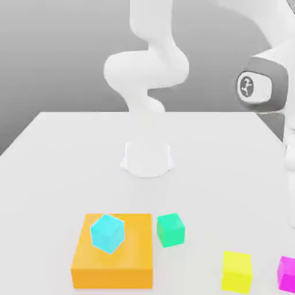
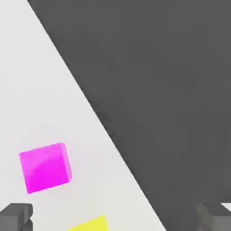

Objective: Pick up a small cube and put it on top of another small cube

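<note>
While the end effector (image 2: 115, 216) hovers spread apart, empty, approach is under way; next, centre over the magenta cube (image 2: 44, 168), then the cyan cube (image 1: 108, 233).

The white bench (image 1: 63, 150) carries the arm's round white base (image 1: 147, 158) near its middle. Toward the near edge lies a flat orange block (image 1: 115, 259). Just beside it, on the exterior view's right, sits a green cube (image 1: 170, 229). Further right stand a yellow cube (image 1: 237, 271) and, near it at the frame's edge, a magenta cube (image 1: 286, 273), apart from each other.
</note>
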Controlling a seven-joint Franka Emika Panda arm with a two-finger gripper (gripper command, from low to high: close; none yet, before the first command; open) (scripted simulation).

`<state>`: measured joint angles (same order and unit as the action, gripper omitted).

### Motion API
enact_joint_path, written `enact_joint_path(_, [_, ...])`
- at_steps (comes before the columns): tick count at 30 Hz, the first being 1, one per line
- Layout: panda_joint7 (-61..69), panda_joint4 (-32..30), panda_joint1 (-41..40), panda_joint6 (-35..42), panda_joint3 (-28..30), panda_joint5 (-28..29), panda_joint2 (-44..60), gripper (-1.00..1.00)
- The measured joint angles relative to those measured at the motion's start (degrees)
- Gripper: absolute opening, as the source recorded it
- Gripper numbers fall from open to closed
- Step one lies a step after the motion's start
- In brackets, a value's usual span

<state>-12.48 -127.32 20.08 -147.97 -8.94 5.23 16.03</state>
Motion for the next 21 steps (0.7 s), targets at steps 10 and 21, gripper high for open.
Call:
enact_joint_path(10, [0.90,2.54,3.88,-8.28,1.20,4.96,15.98,-1.00])
enact_joint_path(21, [1.78,-1.48,0.55,-1.19,1.27,2.17,4.73,-1.00])
